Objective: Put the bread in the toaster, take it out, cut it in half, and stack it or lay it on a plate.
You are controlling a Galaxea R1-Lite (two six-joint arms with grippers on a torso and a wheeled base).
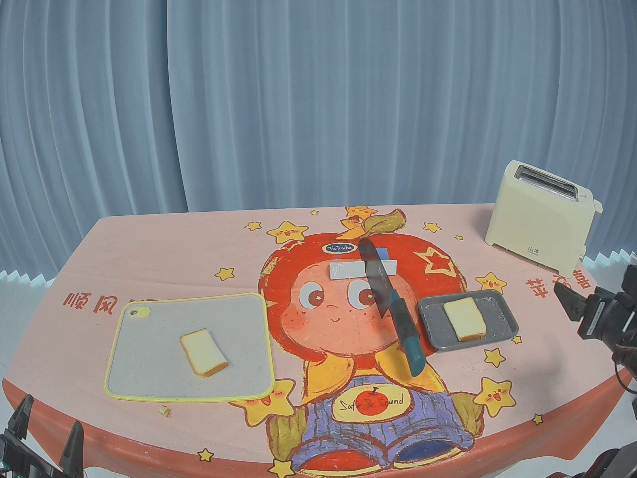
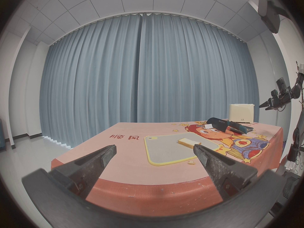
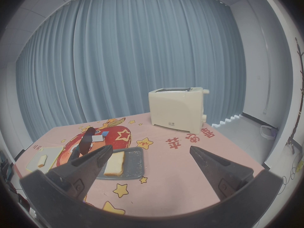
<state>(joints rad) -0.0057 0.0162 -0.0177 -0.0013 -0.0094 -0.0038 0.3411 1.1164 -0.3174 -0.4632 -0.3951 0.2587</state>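
Progress looks late: toasting and cutting appear done.

Head view: one pale half-slice of bread (image 1: 204,352) lies on the grey, yellow-rimmed cutting board (image 1: 146,360). The other half-slice (image 1: 464,318) rests on the grey rectangular plate (image 1: 501,317). The blue-handled knife (image 1: 391,303) lies between board and plate, and the cream toaster (image 1: 541,215) stands well behind.

Left wrist view: the left gripper (image 2: 154,148) is spread wide and empty, well short of the board.

Right wrist view: the right gripper (image 3: 151,148) is likewise spread and holds nothing.

Remaining, by my judgement: the board's half must join the plate.
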